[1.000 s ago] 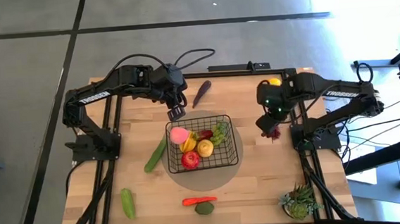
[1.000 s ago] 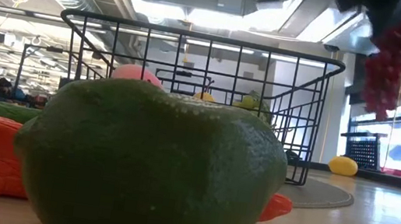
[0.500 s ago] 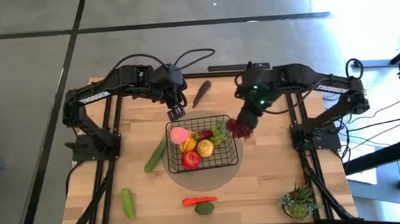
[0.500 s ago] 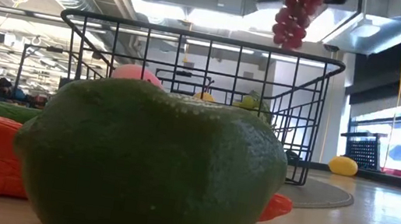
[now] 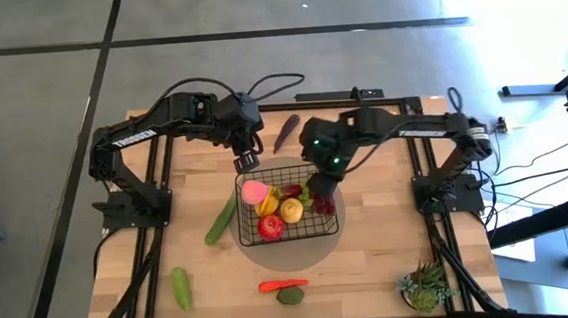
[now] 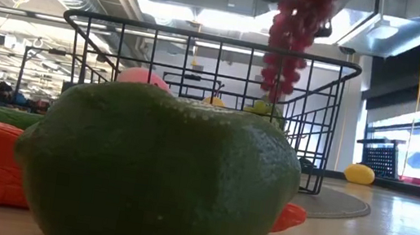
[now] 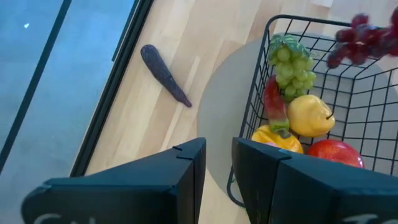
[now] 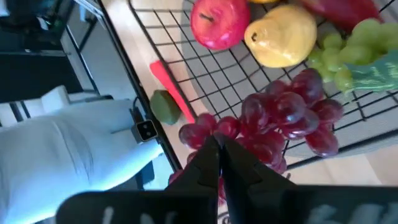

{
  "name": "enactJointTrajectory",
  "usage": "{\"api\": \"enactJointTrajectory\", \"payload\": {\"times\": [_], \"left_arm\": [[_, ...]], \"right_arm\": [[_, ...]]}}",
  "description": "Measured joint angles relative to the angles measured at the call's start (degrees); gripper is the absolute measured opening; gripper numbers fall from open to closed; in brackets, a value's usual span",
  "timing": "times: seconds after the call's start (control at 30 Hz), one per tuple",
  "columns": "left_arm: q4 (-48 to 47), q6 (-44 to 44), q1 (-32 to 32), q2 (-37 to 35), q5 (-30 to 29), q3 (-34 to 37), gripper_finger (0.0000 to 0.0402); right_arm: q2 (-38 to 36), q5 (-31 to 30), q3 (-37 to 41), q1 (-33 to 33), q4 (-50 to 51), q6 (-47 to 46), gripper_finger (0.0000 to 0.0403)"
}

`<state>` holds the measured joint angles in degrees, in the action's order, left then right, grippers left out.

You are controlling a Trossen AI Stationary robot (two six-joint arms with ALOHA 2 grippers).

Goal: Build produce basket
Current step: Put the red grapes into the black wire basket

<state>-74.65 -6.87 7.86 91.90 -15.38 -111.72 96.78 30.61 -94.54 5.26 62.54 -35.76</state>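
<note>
The black wire basket (image 5: pixel 320 166) stands on a round grey mat at the table's middle. It holds a pink peach (image 5: pixel 255 191), a red apple (image 5: pixel 270 226), a yellow lemon (image 5: pixel 292 211), green grapes (image 5: pixel 311 189) and a red chilli. My right gripper (image 5: pixel 319 184) is over the basket's right part, shut on a dark red grape bunch (image 5: pixel 325 204), which also shows in the low view (image 6: pixel 287 38). My left gripper (image 5: pixel 247 163) hangs open and empty by the basket's far left corner. My right gripper pinches the dark red grapes by the bunch's top end (image 8: pixel 214 134) between its two fingers, from above, pointing down. The bunch hangs below the fingers, and its lower end (image 6: pixel 277 90) is below the basket's rim, inside the basket.
A cucumber (image 5: pixel 220 221) lies against the basket's left side. Another cucumber (image 5: pixel 181 287), a red chilli (image 5: pixel 283 284) and a green fruit (image 5: pixel 291 296) lie near the front edge. A purple eggplant (image 5: pixel 286 132) lies at the far edge, a potted plant (image 5: pixel 425 286) at the front right.
My right gripper has carried the dark red grapes from the table's right side toward the left, to above the basket's right part. The bunch, which hung clear beside the basket, now hangs with its lower end inside the rim.
</note>
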Motion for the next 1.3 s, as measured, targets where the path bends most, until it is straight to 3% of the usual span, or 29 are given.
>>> {"api": "enactJointTrajectory", "payload": {"times": [0.37, 0.9, 1.03, 1.3], "left_arm": [[-3.87, 2.57, 0.07, 0.0, -0.63, 0.0, 0.0067], [-4.45, 3.01, 0.22, 0.0, -0.63, 0.0, 0.0067], [-4.44, 3.02, 0.28, 0.0, -0.64, 0.0, 0.0067], [-4.44, 3.02, 0.28, 0.0, -0.64, 0.0, 0.0067]], "right_arm": [[6.95, 5.72, 0.02, 0.0, 0.22, 1.6, 0.0], [14.3, 5.87, 0.07, -0.15, 0.79, 7.84, 0.0], [14.33, 8.13, 0.07, -0.24, 0.74, 9.64, 0.0], [14.33, 6.71, 0.6, -0.26, 3.42, 12.94, 0.0]]}}
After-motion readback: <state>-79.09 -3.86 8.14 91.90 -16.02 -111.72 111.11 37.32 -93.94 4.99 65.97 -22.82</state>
